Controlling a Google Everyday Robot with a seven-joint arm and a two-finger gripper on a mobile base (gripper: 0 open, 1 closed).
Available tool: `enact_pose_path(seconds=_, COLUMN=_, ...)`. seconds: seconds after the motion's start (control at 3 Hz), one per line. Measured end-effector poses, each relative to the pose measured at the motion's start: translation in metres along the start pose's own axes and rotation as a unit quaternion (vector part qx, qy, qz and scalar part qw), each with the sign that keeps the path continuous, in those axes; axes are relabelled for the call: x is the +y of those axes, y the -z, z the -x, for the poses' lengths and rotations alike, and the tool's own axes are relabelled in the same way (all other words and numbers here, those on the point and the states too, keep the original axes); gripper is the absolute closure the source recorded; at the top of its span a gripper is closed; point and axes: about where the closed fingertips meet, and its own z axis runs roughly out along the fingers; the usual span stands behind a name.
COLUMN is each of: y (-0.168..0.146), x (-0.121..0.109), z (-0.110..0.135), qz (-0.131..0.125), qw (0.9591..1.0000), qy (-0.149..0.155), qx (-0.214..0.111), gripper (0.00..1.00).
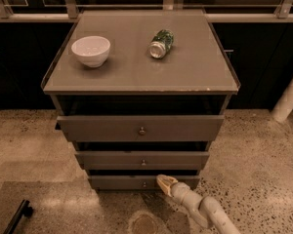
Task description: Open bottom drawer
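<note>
Camera view gives you the cabinet (136, 77), its three drawer fronts each slightly out, the bottom drawer (117, 182) lowest, at 6 o'clock. On top sit a white bowl (91, 50) at 10 o'clock and a green can (161, 43) on its side at 1 o'clock. The gripper (166, 183) is at the bottom drawer's front, just right of its knob (144, 184); it is shut. Speckled floor (263, 155) surrounds.

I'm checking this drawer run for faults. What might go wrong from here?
1. The gripper sits low at the bottom drawer, right of its small knob; it may miss the knob or slip off it.
2. The middle drawer juts out just above; the arm might bump it.
3. The can lies on its side on the cabinet top; a hard tug could roll it.
</note>
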Motion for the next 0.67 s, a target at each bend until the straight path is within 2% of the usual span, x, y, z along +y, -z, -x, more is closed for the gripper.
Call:
enact_pose_path(seconds=0.33, y=-0.018, x=-0.019, z=-0.001, qz=-0.004, qw=0.9998, qy=0.020, qx=0.004, gripper=1.00)
enact_pose_path(seconds=0.67, y=-0.038, x=-0.047, z=-0.001, qz=-0.016, qw=0.9990, qy=0.040, qx=0.012, gripper=1.00)
